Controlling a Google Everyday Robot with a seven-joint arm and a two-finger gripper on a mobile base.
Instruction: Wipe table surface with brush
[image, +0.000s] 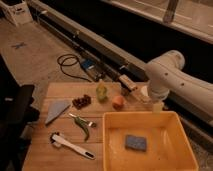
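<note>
As the scene is laid out around the yellow tray (106, 144), every place below is given against that tray.

Table surface (42, 159): pale wooden planks, seen stretching away from the tray's left wall; the tray is set on its right part.

Brush (72, 146): laid flat on the planks to the left of the tray, near its near-left corner, not touching it; the white handle is slanted, with the end nearer the tray lower in the view. It is touched by nothing.

Gripper (158, 106): hung from the white arm just above the tray's far rim, towards the far-right corner, well apart from the brush. Whether it is parted or closed cannot be made out. Nothing is seen held in it.

Sponge (135, 143): blue-grey, laid inside the tray, near the middle of its floor.

Green chili (82, 127): on the planks just left of the tray's far-left corner, between the tray and the grey wedge.

Grey wedge (56, 110): flat, further left of the tray.

Dark fruit cluster (81, 101), green-yellow fruit (101, 91), orange fruit (118, 102): ranged in a row beyond the tray's far-left corner.
</note>
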